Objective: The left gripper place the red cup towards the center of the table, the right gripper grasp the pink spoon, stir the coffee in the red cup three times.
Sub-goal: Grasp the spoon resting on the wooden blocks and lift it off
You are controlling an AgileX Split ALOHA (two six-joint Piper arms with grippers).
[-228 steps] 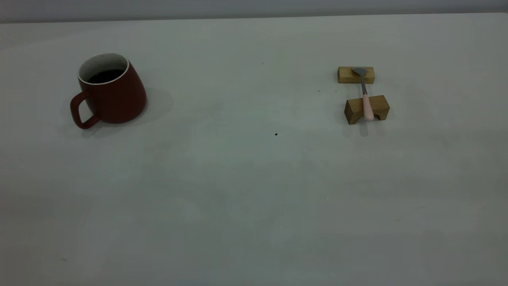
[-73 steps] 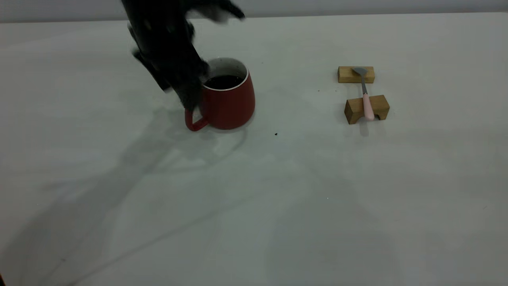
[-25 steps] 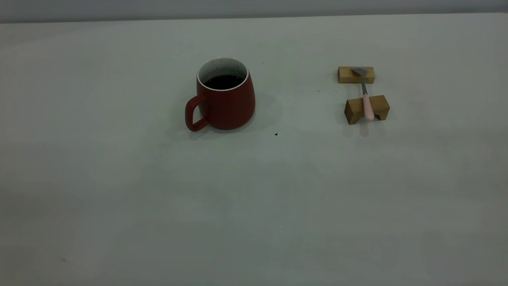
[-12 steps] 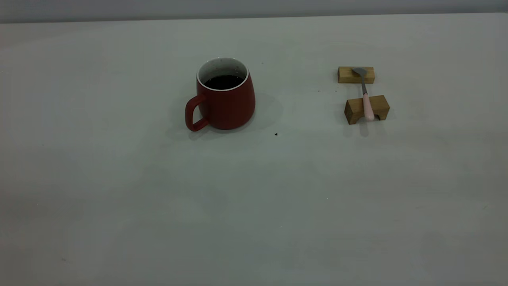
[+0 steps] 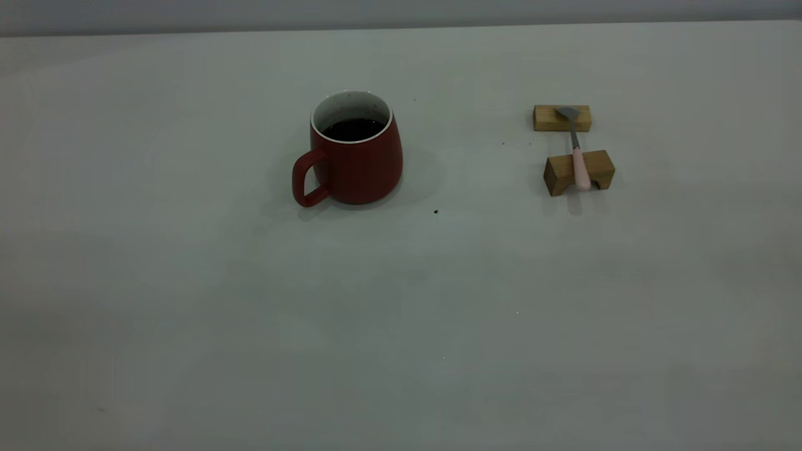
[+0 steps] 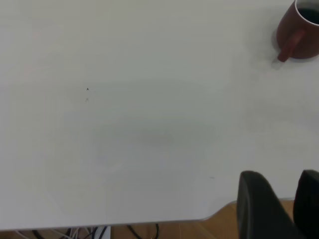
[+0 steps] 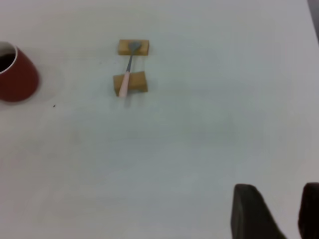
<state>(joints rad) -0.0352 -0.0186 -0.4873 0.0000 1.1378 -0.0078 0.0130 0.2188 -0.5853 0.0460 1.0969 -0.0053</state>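
Cup (image 5: 356, 156) upright near worktop (image 5: 250, 313) centre, handle toward the left arm's side, coffee (image 5: 354, 129) inside. Spoon (image 5: 577, 153) well apart on the right arm's side, bridging two wood blocks (image 5: 579, 171): bowl on the far one, pink handle on the near. Open worktop all round both. Left gripper (image 6: 281, 201) back over the worktop edge, fingers parted, holding nothing. Right gripper (image 7: 276, 209) likewise parted, well short of the spoon.

Both wrist views cut off the red cup (image 6: 300, 35) at their edges.
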